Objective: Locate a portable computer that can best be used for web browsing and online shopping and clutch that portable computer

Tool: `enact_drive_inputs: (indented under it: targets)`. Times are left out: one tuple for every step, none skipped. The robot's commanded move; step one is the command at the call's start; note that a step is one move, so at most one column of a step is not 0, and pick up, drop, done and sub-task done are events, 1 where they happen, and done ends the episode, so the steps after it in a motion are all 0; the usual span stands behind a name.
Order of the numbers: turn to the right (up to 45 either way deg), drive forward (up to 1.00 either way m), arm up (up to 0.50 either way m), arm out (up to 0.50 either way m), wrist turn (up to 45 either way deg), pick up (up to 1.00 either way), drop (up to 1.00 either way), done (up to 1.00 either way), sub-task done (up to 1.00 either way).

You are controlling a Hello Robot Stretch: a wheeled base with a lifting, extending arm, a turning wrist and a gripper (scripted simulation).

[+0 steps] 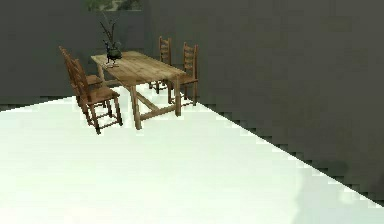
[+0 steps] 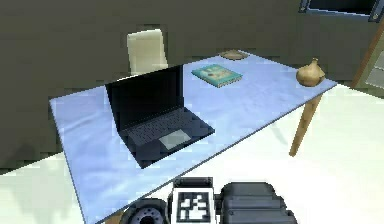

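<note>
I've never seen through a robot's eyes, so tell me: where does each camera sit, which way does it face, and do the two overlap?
Forward view: on the robot, facing ahead and somewhat down over pale floor to a wooden table with chairs and a potted plant; nothing of the robot's body.
Arm side view: on the robot's body, facing sideways at a blue table with an open laptop and a book; the arm's dark end with a white marked square at the bottom.
Shared: pale floor, dark walls; different tables.

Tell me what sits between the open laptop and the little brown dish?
A teal book lies flat on the table there, in the arm side view.
</note>
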Motion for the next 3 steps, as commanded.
enact_drive_inputs:
  targets:
    - [0.0,0.0,0.0,0.38,0.0,0.0,0.0,0.0,0.0]
    - [0.0,0.0,0.0,0.0,45.0,0.0,0.0,0.0,0.0]
    - [0.0,0.0,0.0,0.0,45.0,0.0,0.0,0.0,0.0]
